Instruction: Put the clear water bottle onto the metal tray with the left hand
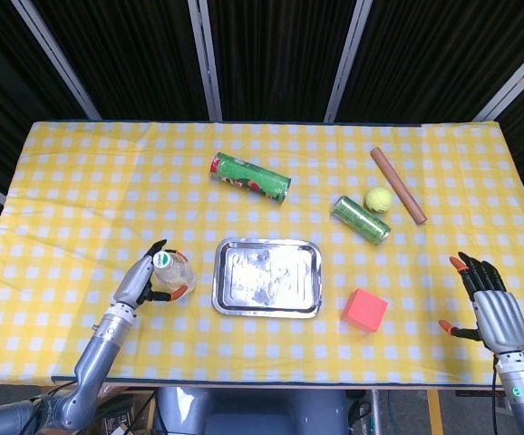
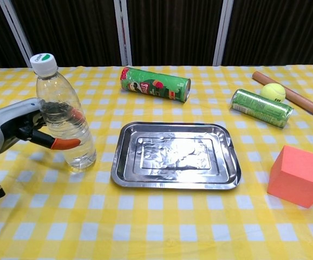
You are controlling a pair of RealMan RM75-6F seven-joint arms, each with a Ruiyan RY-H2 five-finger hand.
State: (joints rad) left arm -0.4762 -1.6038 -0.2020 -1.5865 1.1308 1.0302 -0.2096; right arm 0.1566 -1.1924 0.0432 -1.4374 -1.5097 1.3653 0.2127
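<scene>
The clear water bottle (image 2: 64,119) with a white and green cap stands just left of the metal tray (image 2: 176,154), leaning slightly left. My left hand (image 2: 26,127) wraps around its middle, thumb across the front and fingers behind. From above, the bottle (image 1: 173,270) and left hand (image 1: 144,281) sit left of the tray (image 1: 267,277). My right hand (image 1: 487,306) hovers open at the table's right front edge, holding nothing; the chest view does not show it.
A green chip tube (image 2: 155,83) lies behind the tray. A green can (image 2: 261,108), tennis ball (image 2: 273,91) and wooden rolling pin (image 2: 286,92) are at the back right. A red cube (image 2: 298,175) sits right of the tray.
</scene>
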